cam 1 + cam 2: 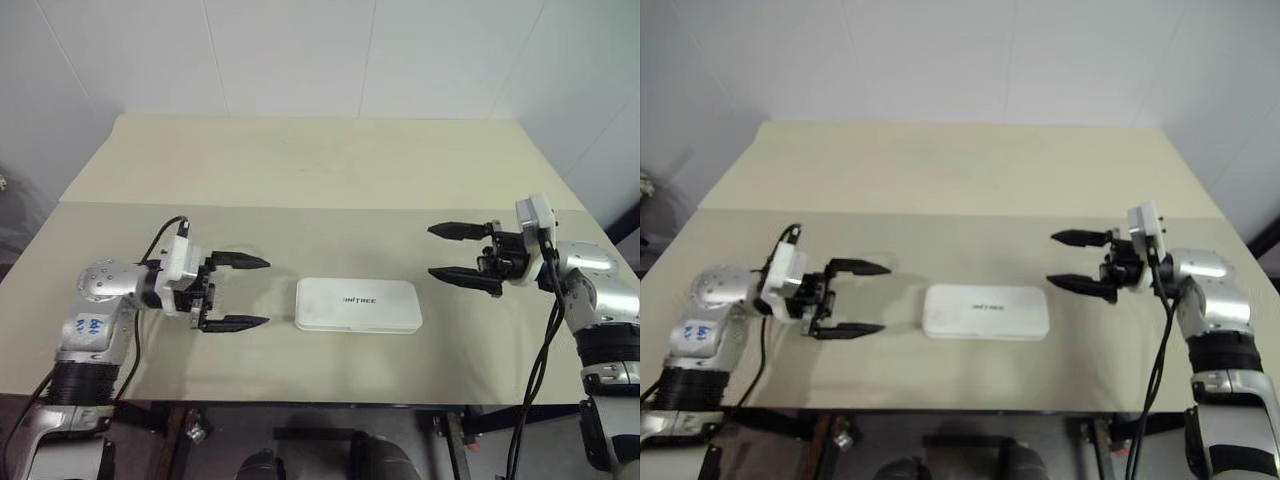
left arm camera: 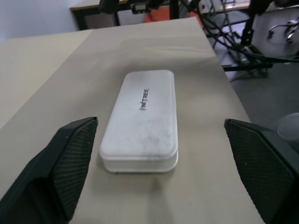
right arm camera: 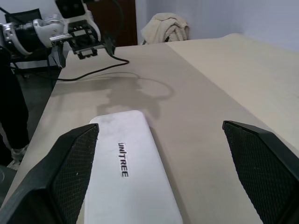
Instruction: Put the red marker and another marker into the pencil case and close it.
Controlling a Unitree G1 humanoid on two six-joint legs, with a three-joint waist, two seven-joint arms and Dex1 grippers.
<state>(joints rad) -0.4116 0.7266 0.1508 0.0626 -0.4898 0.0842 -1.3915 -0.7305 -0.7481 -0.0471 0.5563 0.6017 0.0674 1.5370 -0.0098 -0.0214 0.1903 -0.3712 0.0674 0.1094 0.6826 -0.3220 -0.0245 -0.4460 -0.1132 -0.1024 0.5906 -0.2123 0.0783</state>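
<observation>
The white pencil case (image 1: 358, 304) lies flat near the table's front edge with its lid down and the dark UNITREE lettering on top; it also lies ahead of the fingers in the left wrist view (image 2: 141, 119) and the right wrist view (image 3: 128, 175). My left gripper (image 1: 244, 292) hovers open a short way to the case's left, fingers pointing at it, nothing between them. My right gripper (image 1: 452, 252) hovers open to the case's right, slightly farther back, also pointing inward and holding nothing. The red marker and the other marker are out of view.
The beige table (image 1: 320, 170) stretches back to a white wall, with a seam across its middle. The case sits close to the front edge (image 1: 330, 398). In the right wrist view a cream cloth bundle (image 3: 166, 27) lies beyond the table's far end.
</observation>
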